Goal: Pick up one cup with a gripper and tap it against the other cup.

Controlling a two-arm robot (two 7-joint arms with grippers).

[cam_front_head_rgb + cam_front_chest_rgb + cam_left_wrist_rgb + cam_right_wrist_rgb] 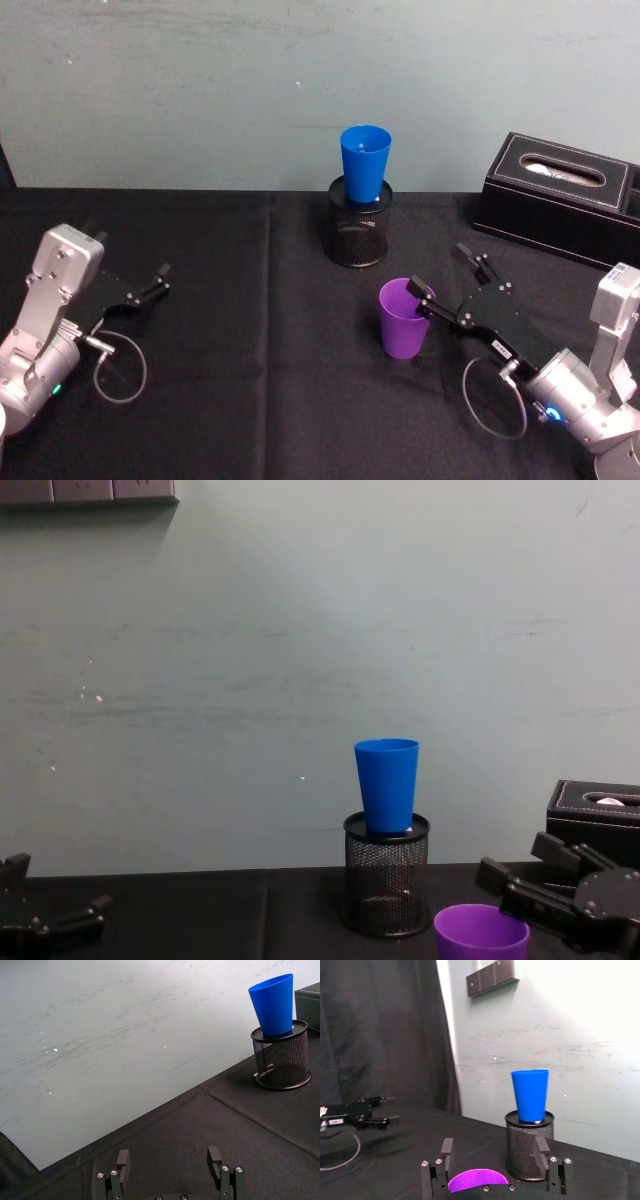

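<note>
Standing beside the right end effector's (pixel 445 270) spread, empty fingers, the purple cup (pixel 404 318) rests untouched.

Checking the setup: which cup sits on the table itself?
The purple cup, standing by the right gripper; the blue cup is perched on the mesh holder.

The bench (pixel 250 340) is covered by a black cloth with a visible seam. Standing directly on it: a black mesh pen holder (pixel 359 232) near the wall, the purple cup (pixel 403 319) in front of it, and a black tissue box (pixel 560 195) at the right rear.
</note>
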